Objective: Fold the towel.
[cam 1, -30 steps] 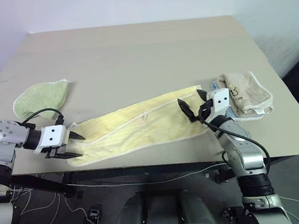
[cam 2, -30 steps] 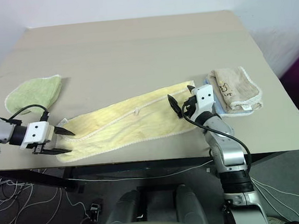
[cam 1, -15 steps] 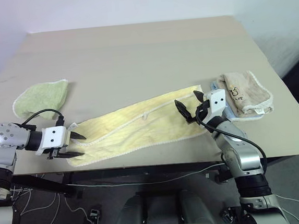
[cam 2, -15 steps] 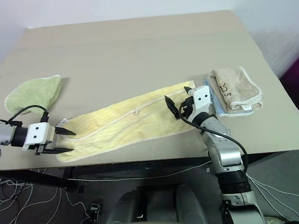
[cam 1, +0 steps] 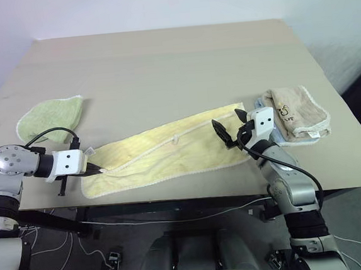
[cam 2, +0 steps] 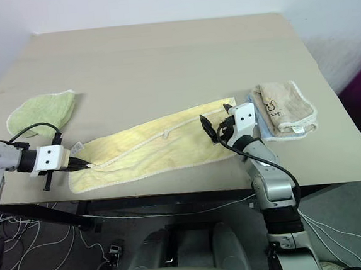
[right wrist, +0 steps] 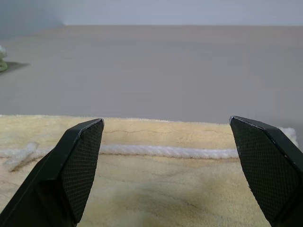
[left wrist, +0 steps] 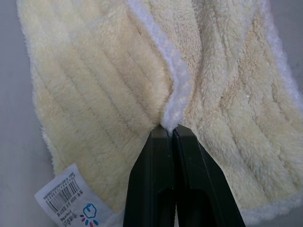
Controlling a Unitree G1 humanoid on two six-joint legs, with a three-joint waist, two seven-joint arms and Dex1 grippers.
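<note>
- The towel, pale yellow with a whitish stitched hem, lies stretched in a long band across the near part of the counter, running from near the front edge on the robot's left up toward the right.
- The left gripper is at the towel's left end, its 2 black fingers pressed together and pinching a raised ridge of the whitish hem (the left wrist view shows the cloth bunched into a small peak right at the fingertips).
- A small white care label with a barcode and a printed mark hangs at the towel's corner just beside those fingers.
- The right gripper is over the towel's right end with its fingers spread wide and nothing between them; the right wrist view looks between its fingertips across the yellow cloth and its hem line.
- I cannot tell whether the right gripper's fingertips touch the towel.
- A smaller light green cloth lies on the counter's left side, apart from the towel and beyond the left gripper.
- A folded beige cloth with a dark printed mark lies near the counter's right edge, just beside the right gripper.
</note>
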